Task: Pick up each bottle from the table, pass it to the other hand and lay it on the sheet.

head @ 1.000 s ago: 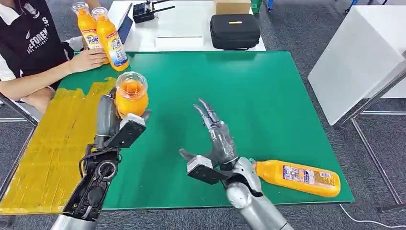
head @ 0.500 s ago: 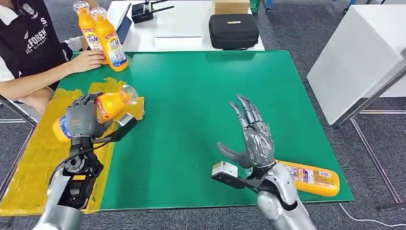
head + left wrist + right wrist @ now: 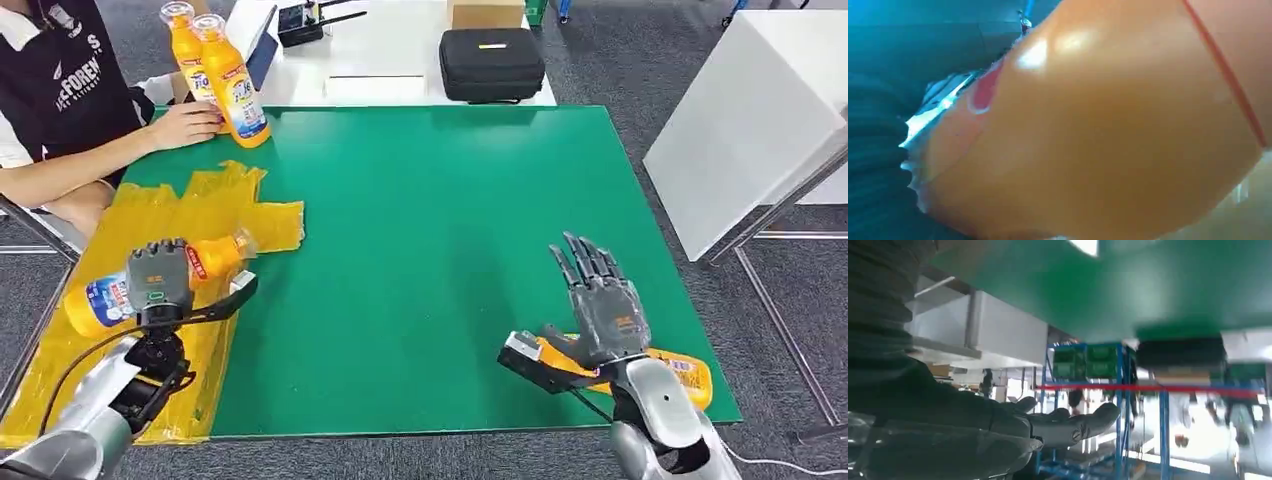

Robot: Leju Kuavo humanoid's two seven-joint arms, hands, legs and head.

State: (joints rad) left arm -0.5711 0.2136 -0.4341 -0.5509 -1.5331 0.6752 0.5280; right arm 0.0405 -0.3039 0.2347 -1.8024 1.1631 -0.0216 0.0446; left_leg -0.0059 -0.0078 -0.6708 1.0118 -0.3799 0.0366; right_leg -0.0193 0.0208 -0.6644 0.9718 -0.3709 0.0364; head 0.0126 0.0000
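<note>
Orange detergent bottles are numbering four on the green table (image 3: 450, 220). Far left, the left hand (image 3: 158, 280) is gripping one bottle (image 3: 150, 283) on its side over the yellow sheet (image 3: 150, 215), fingers wrapped round its middle. Behind, a seated person's hand (image 3: 185, 123) is steadying two upright bottles (image 3: 222, 72) at the table's far edge. Further right, the right hand (image 3: 603, 308) is hovering with fingers spread, holding nothing, just above the fourth bottle (image 3: 672, 370), lying near the front right corner.
</note>
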